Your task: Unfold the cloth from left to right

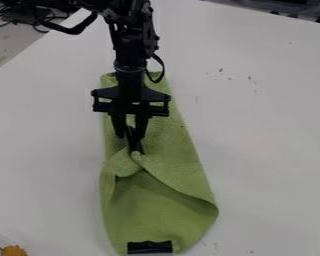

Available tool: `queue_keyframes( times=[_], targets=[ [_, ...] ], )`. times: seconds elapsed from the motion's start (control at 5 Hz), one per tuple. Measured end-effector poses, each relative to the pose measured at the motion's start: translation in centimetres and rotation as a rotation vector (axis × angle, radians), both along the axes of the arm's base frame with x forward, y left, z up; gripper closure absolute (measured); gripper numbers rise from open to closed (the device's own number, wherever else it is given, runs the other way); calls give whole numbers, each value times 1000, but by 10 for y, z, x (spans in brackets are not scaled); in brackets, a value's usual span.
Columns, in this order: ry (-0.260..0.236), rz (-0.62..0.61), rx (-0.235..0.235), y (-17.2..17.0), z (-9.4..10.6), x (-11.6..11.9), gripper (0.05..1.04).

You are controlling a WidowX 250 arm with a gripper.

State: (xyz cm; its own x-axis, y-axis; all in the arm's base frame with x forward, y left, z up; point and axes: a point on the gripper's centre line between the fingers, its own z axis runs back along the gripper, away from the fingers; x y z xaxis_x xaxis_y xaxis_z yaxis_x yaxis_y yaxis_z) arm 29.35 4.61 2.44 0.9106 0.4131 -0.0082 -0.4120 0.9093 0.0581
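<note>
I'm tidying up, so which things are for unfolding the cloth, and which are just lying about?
For the job:
green cloth
black gripper

Apparently lying about:
cables, upper left
orange object, lower left
black piece at the cloth's near end, though its role is unclear

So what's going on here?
The robot arm has its claw down at the green cloth, seemingly pinching a gathered bit near the middle. The cloth lies on the white table, partly folded over itself and not yet opened out. A small black object sits at its near end.
</note>
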Motion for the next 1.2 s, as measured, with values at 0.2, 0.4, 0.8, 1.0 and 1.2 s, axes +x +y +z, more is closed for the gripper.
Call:
queue_keyframes(
  times=[0.2, 0.4, 0.8, 1.0, 1.2],
  targets=[
    [17, 14, 19, 2, 4, 1, 960],
    [1, -5, 69, -8, 26, 14, 1025],
    [-94, 40, 77, -56, 68, 46, 1030],
    [-115, 73, 13, -82, 66, 56, 1030],
    [-93, 98, -40, -94, 57, 61, 1030]
  ],
)
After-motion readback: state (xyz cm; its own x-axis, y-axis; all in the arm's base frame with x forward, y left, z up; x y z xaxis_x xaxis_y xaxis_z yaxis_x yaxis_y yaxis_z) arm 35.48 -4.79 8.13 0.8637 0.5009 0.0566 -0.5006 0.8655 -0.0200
